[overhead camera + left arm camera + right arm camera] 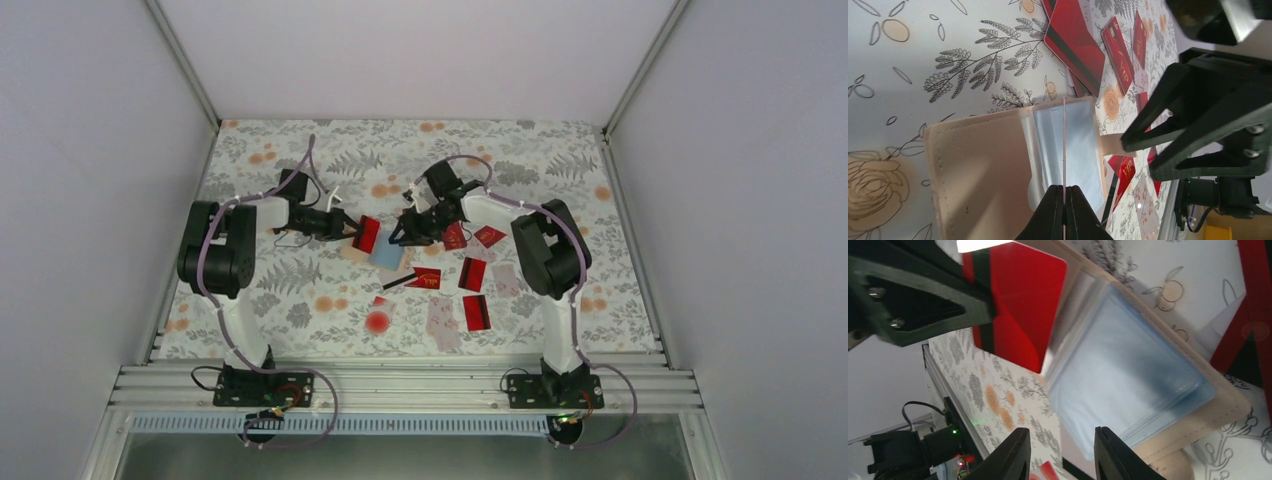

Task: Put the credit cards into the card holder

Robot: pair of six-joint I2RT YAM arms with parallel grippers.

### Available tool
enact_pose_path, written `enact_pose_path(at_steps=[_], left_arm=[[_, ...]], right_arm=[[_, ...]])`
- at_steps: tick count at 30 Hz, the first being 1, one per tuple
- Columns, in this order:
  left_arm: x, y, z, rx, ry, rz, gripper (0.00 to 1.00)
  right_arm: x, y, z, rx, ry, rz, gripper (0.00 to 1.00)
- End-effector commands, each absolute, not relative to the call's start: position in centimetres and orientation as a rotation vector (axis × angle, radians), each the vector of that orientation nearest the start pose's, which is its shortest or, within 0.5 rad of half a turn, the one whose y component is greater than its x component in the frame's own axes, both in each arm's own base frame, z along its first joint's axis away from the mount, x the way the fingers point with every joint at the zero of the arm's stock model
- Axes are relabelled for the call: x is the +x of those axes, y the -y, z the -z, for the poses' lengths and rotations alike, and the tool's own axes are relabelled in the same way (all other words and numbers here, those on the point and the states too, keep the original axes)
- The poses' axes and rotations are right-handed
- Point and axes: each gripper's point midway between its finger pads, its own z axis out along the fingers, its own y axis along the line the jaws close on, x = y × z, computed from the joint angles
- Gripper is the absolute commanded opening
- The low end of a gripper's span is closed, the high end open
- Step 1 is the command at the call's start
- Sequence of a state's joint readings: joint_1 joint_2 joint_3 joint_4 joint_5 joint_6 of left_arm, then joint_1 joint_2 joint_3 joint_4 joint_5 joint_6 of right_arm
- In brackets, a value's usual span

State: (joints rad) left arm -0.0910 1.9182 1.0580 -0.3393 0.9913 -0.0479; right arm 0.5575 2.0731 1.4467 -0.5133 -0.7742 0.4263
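Observation:
The card holder (386, 254) lies open at mid-table, with a tan cover (983, 165) and light blue sleeves (1128, 380). My left gripper (357, 234) is shut on a red credit card (369, 234) with a black stripe, held upright over the holder. That card (1064, 140) shows edge-on in the left wrist view and as a red face (1018, 305) in the right wrist view. My right gripper (1062, 430) hangs at the holder's right edge, jaws apart and clamping nothing. Several more credit cards (473, 274) lie to the right.
Loose red cards (1075, 42) and pale pink ones (441, 315) are scattered right of the holder, under the right arm. A round red blot (377, 322) marks a pale card on the flowered cloth in front. White walls enclose the table on three sides.

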Motion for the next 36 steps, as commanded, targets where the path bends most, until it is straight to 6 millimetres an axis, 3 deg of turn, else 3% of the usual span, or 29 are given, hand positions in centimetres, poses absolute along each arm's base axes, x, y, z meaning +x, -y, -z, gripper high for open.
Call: enact_pose_path(at_steps=[1,9,23,29,36], left_arm=[[36.9,18.8,-6.3,0.368,-2.455,1.421,0.02],[37.2,19.0,-5.6,0.354,-2.472,1.439,0.02],[36.8,20.1,-5.4,0.321,-2.509,1.485,0.02],[36.8,20.2,-5.2,0.294,-2.527,1.500,0.02],[36.0,20.7,-4.8,0.287,-2.559,1.544,0.02]], right_arm=[[32.9,-35.1,-5.3,-0.433,-2.843,-1.303,0.33],[31.8,-34.0,-2.3,-0.422,-2.898,-1.255,0.30],[30.6,-32.3,1.1,-0.440,-2.984,-1.137,0.27],[30.4,-31.5,1.2,-0.460,-2.995,-1.062,0.27],[30.8,-31.2,-0.1,-0.498,-2.963,-1.018,0.29]])
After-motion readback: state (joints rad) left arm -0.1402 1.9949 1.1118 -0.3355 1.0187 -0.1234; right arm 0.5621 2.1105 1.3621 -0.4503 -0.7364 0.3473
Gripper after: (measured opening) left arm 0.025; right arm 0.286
